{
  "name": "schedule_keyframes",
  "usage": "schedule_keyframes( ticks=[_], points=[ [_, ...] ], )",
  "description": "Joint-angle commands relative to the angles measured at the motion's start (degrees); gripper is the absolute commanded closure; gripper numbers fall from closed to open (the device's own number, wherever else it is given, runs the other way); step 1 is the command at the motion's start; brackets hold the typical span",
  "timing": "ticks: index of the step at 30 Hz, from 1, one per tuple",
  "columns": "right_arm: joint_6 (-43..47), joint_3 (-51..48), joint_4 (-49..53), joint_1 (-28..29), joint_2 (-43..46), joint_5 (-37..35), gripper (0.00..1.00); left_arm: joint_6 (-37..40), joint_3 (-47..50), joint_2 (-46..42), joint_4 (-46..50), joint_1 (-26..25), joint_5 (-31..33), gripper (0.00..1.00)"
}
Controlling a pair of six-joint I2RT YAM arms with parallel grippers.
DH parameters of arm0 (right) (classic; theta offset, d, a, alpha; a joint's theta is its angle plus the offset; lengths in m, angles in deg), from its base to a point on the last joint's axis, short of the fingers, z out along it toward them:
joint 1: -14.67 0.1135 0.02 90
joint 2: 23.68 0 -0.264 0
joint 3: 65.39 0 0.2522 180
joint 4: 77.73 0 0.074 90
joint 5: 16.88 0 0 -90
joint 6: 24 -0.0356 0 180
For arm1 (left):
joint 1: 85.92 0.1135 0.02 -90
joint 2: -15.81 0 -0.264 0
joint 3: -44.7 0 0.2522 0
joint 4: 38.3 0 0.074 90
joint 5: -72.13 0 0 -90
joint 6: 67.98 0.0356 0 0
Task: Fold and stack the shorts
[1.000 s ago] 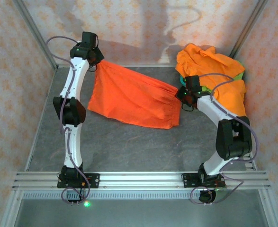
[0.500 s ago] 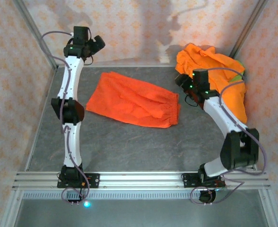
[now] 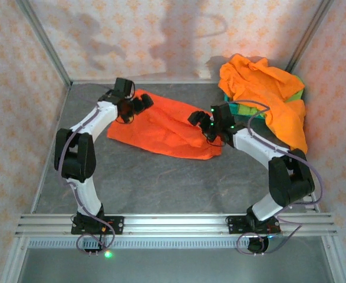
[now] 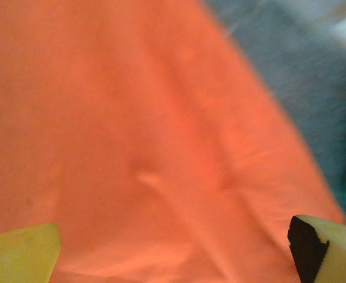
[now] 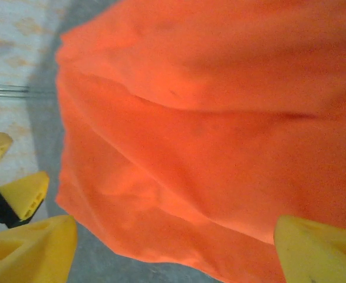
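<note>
One flat orange shorts (image 3: 167, 127), one heap (image 3: 261, 82); left gripper (image 3: 144, 104), right gripper (image 3: 196, 119) wide, empty

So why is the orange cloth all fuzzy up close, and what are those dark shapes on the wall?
Left wrist view: the bright orange cloth shorts look blurry, probably too near the lens. Right wrist view: slightly sharper, folds show. Top view: dark shadows on the patterned back wall.

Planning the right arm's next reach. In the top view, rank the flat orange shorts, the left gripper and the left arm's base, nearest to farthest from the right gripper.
From the right gripper:
1. Flat orange shorts, right below it, mid-table.
2. Left gripper, over the shorts' far-left end.
3. Left arm's base, near-left table edge.
</note>
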Motion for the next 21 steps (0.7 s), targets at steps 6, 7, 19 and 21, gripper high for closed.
schedule_keyframes(
  ticks=[6, 7, 19, 21],
  points=[
    [3.7, -5.2, 7.2, 0.0, 0.6, -5.4, 0.14, -2.3, 9.1, -0.2, -9.1, 0.1, -0.6, 0.00],
    [4.0, -5.8, 7.6, 0.0, 0.8, -5.9, 0.14, -2.3, 10.6, -0.1, -9.5, 0.1, -0.6, 0.00],
    [7.4, -10.4, 13.0, -0.1, 3.3, 0.3, 0.14, -1.3, 26.9, -6.5, -11.3, 0.4, 3.7, 0.00],
    [8.8, -11.8, 15.2, -0.1, 5.0, 2.2, 0.15, -0.6, 29.3, -9.2, -10.0, 0.4, 4.8, 0.01]
  ],
)
